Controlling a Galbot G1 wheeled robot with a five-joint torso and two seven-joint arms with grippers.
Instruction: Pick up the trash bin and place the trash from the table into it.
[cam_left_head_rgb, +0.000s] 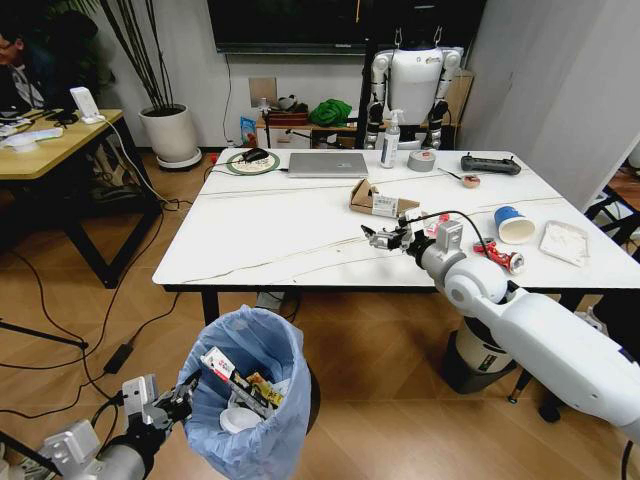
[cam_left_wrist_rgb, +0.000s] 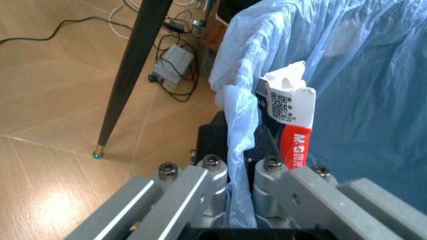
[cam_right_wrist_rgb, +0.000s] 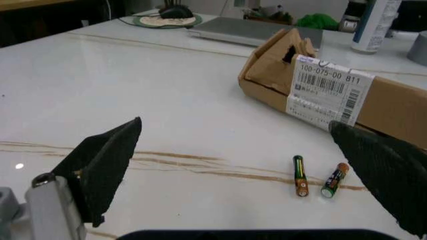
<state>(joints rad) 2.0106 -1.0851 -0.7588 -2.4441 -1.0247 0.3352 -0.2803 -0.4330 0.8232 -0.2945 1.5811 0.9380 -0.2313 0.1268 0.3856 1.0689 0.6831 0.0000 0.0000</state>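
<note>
The trash bin (cam_left_head_rgb: 255, 395), lined with a light-blue bag, is below the table's front edge and holds wrappers, a white lid and a red-and-white box (cam_left_wrist_rgb: 290, 115). My left gripper (cam_left_head_rgb: 180, 392) is shut on the bin's rim and bag (cam_left_wrist_rgb: 239, 145). My right gripper (cam_left_head_rgb: 385, 238) hovers open just above the white table (cam_left_head_rgb: 270, 230), with nothing between its fingers (cam_right_wrist_rgb: 100, 160). Two small batteries (cam_right_wrist_rgb: 313, 180) lie on the top just ahead of it, and the torn cardboard box (cam_right_wrist_rgb: 320, 90) is beyond them. Farther right lie a blue cup (cam_left_head_rgb: 513, 224), a crushed red can (cam_left_head_rgb: 500, 257) and a flat white tray (cam_left_head_rgb: 565, 242).
A silver laptop (cam_left_head_rgb: 327, 164), spray bottle (cam_left_head_rgb: 390, 140), grey tape roll (cam_left_head_rgb: 422, 160) and black controller (cam_left_head_rgb: 490, 164) sit along the table's far side. A black table leg (cam_left_wrist_rgb: 130, 75) stands by the bin. Cables run across the floor at left, near a yellow desk (cam_left_head_rgb: 50, 150).
</note>
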